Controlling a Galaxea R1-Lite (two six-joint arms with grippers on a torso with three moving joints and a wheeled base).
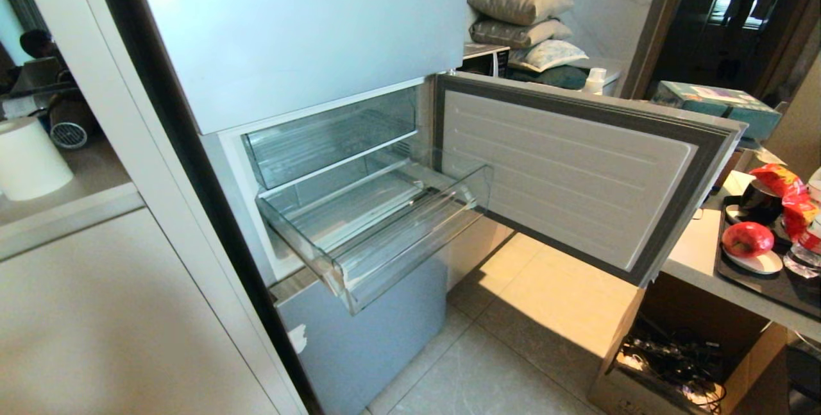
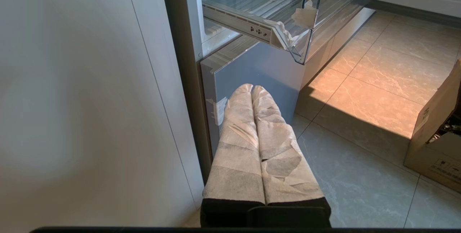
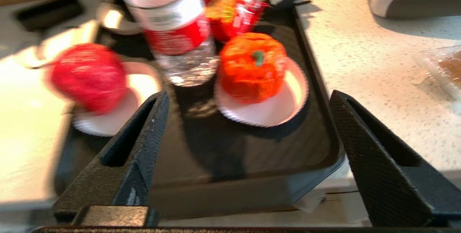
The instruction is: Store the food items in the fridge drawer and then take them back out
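The right gripper (image 3: 248,99) hangs over the near edge of a black tray (image 3: 252,175) on a pale counter (image 3: 363,63), its two black fingers spread wide with nothing between them. Just past the fingertips on the tray sit the two fruits, each on its own small white dish: the orange fruit (image 3: 251,66), its green stem cap turned up toward the camera, and the red fruit (image 3: 88,76) well to one side of it. A water bottle (image 3: 176,27) with a red label stands between them, and a crinkly red snack bag (image 3: 234,15) lies behind the orange one.

The left gripper (image 2: 252,88) is low beside the fridge's bottom door, its padded fingers pressed together on nothing.

Farther off, the clear fridge drawer (image 1: 410,242) stands pulled out and bare, its long side running across the fridge front, its tall front lip facing out toward the floor. The fridge door (image 1: 564,171) is swung wide open beside it.
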